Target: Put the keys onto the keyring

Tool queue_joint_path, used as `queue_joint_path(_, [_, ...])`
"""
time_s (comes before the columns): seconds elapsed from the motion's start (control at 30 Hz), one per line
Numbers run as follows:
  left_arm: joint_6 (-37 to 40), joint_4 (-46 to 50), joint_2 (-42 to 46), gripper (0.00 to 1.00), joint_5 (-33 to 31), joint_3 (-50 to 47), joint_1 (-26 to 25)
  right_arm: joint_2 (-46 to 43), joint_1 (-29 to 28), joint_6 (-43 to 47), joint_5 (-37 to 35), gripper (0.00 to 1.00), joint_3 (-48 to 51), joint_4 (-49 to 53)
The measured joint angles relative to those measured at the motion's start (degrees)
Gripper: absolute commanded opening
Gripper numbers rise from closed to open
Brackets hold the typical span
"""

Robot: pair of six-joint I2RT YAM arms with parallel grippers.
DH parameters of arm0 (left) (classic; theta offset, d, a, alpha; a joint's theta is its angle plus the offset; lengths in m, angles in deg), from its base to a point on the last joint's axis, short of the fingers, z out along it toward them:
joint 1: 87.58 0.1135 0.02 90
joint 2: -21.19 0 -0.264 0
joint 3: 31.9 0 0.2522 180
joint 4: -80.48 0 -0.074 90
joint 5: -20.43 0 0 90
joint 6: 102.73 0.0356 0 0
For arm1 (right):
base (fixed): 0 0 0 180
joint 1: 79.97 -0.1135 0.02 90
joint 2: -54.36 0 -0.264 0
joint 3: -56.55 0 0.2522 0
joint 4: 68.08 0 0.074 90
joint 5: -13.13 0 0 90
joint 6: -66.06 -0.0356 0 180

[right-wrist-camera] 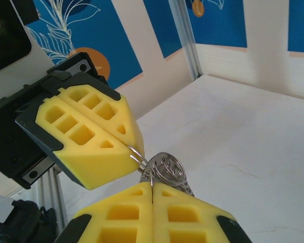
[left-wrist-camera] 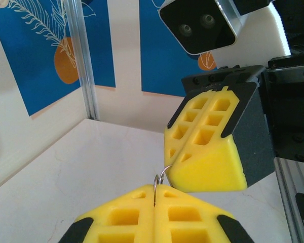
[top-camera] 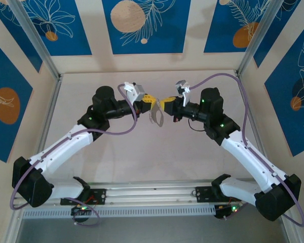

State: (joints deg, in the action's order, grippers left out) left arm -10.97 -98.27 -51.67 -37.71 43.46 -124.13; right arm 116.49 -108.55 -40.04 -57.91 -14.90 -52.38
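The keyring [top-camera: 156, 116] hangs in the air over the middle of the table, between the two grippers. In the right wrist view it is a grey round loop of wire coils [right-wrist-camera: 167, 169] with a toothed silvery strip running down behind my fingers. My right gripper [right-wrist-camera: 152, 193] is shut on its wire edge. My left gripper [left-wrist-camera: 155, 195] is also shut, pinching a thin wire loop [left-wrist-camera: 159, 181] of the same ring. The two grippers nearly touch tip to tip [top-camera: 151, 101] [top-camera: 163, 105]. The tan-headed key is hidden or out of view.
The pale tabletop [top-camera: 157, 152] lies below both grippers. Aluminium posts [top-camera: 35, 40] and walls with blue panels close in the back and sides. A rail [top-camera: 152, 195] carrying the arm bases runs along the near edge.
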Motion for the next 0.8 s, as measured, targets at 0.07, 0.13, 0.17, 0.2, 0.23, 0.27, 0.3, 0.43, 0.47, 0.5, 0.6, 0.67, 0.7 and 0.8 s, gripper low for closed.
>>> queue_joint_path(0.07, [-0.4,-0.7,0.0,0.00,-0.1,-0.6,0.0,0.9,0.8,-0.2,2.7,0.01,-0.1,0.2])
queue_joint_path(0.13, [-0.7,-0.9,0.0,0.00,-0.3,-1.1,0.0,1.4,1.8,-0.5,4.3,0.29,-0.1,0.6])
queue_joint_path(0.17, [-0.9,-1.1,0.0,0.00,-0.4,-1.3,0.0,1.5,2.3,-1.0,5.1,0.42,0.0,0.7])
queue_joint_path(0.2, [-1.2,-1.7,0.0,0.00,-0.5,-1.4,0.0,1.3,3.2,-1.4,5.6,0.48,0.4,0.9])
queue_joint_path(0.23, [-1.3,-2.2,0.0,0.00,-0.7,-1.4,0.0,0.9,4.4,-1.9,6.0,0.53,1.1,0.9])
queue_joint_path(0.27, [-1.4,-3.0,0.1,0.00,-0.7,-1.4,0.0,0.2,5.9,-2.7,6.2,0.55,2.2,0.8])
queue_joint_path(0.3, [-1.5,-3.5,0.1,0.00,-0.7,-1.4,0.0,-0.5,7.2,-3.3,6.4,0.56,3.2,0.8])
queue_joint_path(0.43, [-1.9,-4.9,0.1,0.00,-0.9,-1.4,0.0,-3.8,11.3,-6.5,6.1,0.56,6.8,1.1])
queue_joint_path(0.47, [-2.1,-5.2,0.1,0.00,-0.9,-1.4,0.0,-4.4,11.8,-7.2,6.0,0.56,7.3,1.1])
queue_joint_path(0.5, [-2.3,-5.5,0.1,0.00,-0.9,-1.4,0.0,-5.0,12.0,-8.0,5.7,0.56,7.6,1.1])
queue_joint_path(0.6, [-3.0,-7.1,0.1,0.00,-0.9,-1.6,0.0,-6.1,12.3,-9.6,4.8,0.56,7.9,1.0])
queue_joint_path(0.67, [-3.6,-8.6,0.0,0.00,-0.9,-2.0,0.0,-6.5,12.4,-10.5,4.3,0.56,7.9,0.8])
queue_joint_path(0.7, [-3.9,-9.2,0.0,0.00,-0.9,-2.2,0.0,-6.5,12.4,-11.0,4.0,0.56,7.9,0.6])
queue_joint_path(0.8, [-5.0,-11.4,-0.3,0.00,-0.8,-2.8,0.0,-6.5,12.4,-12.1,3.5,0.56,7.9,-0.2])
